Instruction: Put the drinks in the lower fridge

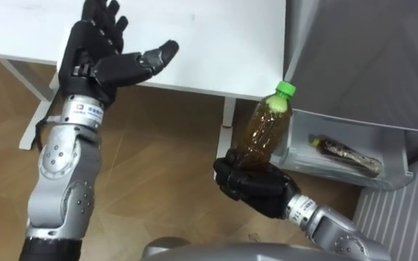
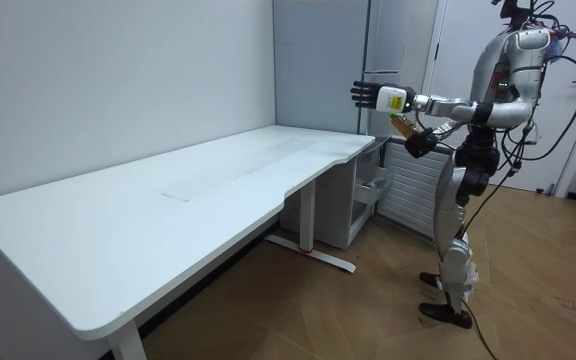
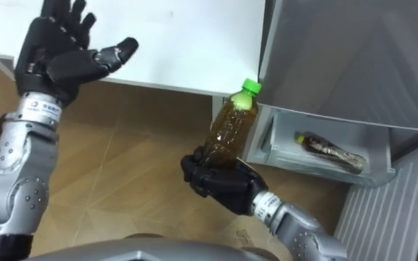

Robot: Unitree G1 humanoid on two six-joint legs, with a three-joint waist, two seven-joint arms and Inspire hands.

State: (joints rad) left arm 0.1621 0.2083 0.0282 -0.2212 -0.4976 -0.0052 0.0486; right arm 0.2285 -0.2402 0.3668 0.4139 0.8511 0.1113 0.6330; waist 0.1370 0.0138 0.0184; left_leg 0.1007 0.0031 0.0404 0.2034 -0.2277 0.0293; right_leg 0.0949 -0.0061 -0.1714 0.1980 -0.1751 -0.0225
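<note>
Beside the open fridge drawer (image 1: 339,174), the right hand (image 1: 256,185) curls round the base of a bottle (image 1: 267,130) that leans above it. Its drink is amber, its cap green. The left hand (image 1: 96,61) is raised, fingers spread.

Left hand (image 1: 96,64) raised, fingers spread; right hand (image 1: 256,185) low, fingers curled gripping.

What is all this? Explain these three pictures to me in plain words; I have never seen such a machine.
It is a two-legged robot with two arms. Two pictures come from the eyes in its head, looking down; the third is from a camera standing in the room. The robot stands beside a white table, at an open fridge drawer. Its right hand holds a green-capped bottle of brown drink. Its left hand is raised, open. In the drawer lies another bottle.
</note>
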